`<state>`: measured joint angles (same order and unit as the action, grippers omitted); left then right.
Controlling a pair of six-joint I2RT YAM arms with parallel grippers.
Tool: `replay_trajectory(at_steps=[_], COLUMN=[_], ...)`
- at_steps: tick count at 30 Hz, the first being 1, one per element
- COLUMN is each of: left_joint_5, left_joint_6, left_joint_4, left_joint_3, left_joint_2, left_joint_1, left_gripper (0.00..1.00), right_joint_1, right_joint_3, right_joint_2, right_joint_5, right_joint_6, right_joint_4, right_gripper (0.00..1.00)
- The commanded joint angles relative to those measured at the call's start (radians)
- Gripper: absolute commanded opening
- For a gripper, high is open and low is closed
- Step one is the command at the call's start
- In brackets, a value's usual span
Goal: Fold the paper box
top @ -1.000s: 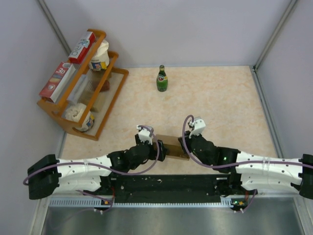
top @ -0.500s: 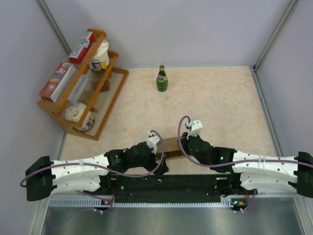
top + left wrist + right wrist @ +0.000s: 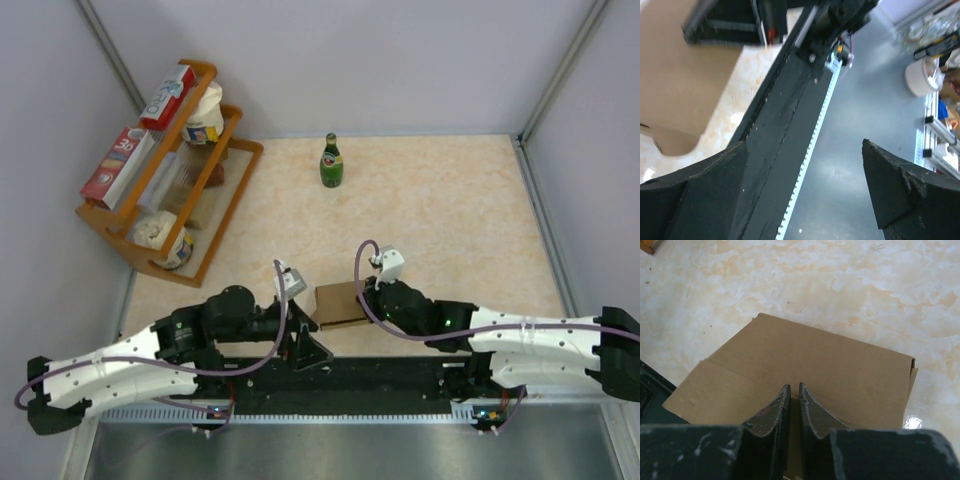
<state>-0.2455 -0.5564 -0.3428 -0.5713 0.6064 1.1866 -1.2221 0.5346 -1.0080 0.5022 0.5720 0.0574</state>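
The paper box (image 3: 338, 303) is a small plain brown carton lying on the table just beyond the arm bases. It fills the right wrist view (image 3: 805, 355), and a blurred part of it shows in the left wrist view (image 3: 685, 85). My right gripper (image 3: 368, 298) is shut, and its tips (image 3: 794, 387) lie on the box's top face near its right end. My left gripper (image 3: 305, 350) is open and empty. It is off the box, high over the black base rail (image 3: 785, 150), with its jaws wide apart (image 3: 804, 150).
A green bottle (image 3: 331, 162) stands at the back middle. A wooden rack (image 3: 215, 215) with red-and-white boxes and tubs stands at the back left. The black base rail (image 3: 380, 372) runs along the near edge. Grey walls close in the left, right and back sides.
My left gripper has come off the box's left end, risen and swung back over the base rail. My right gripper and the box have shifted a little to the left.
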Motion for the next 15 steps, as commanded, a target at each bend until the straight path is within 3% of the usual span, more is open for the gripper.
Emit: replay_trajectory(at_steps=[1,8,15], left_joint_5=[0.142,0.469,0.566], left_joint_6=[0.026,0.039,0.023], left_joint_4=[-0.033,0.019,0.068], left_joint_3=[-0.104,-0.107,-0.087], left_joint_2=[-0.060,0.001,0.174], left_joint_1=[0.004,0.002,0.002], left_gripper=[0.99,0.99,0.99], right_joint_1=[-0.010,-0.008,-0.010], right_joint_3=[0.010,0.018,0.025], right_joint_2=[-0.020,-0.040,-0.076], right_joint_5=[-0.088,-0.096,-0.097], right_joint_6=[0.025,0.046,0.060], right_joint_4=[0.035,0.107,0.156], right_gripper=[0.11,0.11,0.12])
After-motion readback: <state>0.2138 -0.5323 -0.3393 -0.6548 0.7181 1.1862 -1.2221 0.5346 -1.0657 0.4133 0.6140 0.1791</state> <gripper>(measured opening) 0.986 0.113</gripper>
